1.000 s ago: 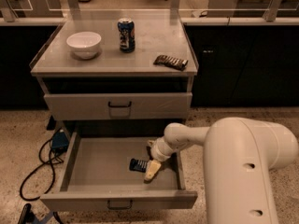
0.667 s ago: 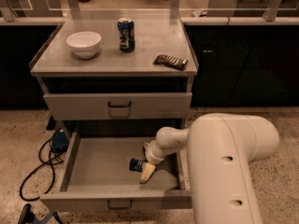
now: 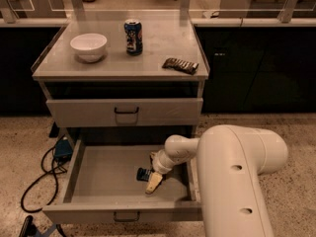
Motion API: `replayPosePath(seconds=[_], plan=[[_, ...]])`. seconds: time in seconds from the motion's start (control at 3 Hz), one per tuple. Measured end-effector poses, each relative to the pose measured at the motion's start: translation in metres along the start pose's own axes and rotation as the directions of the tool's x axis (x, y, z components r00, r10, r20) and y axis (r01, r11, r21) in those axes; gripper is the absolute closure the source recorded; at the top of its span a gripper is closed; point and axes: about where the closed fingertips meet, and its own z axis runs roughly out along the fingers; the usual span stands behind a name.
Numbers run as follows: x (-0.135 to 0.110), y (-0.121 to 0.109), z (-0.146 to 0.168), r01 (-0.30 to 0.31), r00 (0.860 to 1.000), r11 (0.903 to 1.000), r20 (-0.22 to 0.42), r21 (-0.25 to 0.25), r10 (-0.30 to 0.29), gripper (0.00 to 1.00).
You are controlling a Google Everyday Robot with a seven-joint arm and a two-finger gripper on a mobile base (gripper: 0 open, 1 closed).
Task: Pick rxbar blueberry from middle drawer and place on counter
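Open middle drawer (image 3: 103, 174): hand (image 3: 153, 182) at rxbar blueberry (image 3: 143, 174)

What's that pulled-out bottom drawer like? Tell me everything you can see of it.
The middle drawer is a wide, shallow grey tray, seemingly metal, pulled out below a closed drawer front. It has low side walls, a plain floor and a dark loop handle. Inside lies the dark blue rxbar blueberry, with the gripper down right beside it.

One hand (image 3: 153, 179) in middle drawer (image 3: 106, 174), one can (image 3: 133, 36)
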Motion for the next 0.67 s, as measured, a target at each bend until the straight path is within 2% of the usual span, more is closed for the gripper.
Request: replayPosePath(seconds=[0.33, 0.67], plan=[[0.0099, 0.0005, -0.0018, -0.021, 1.0, 0.9988, 0.013, -0.045, 0.021, 0.0], [0.0082, 0.0035, -0.001, -0.018, 1.0, 0.9981, 0.011, -0.059, 0.019, 0.0]])
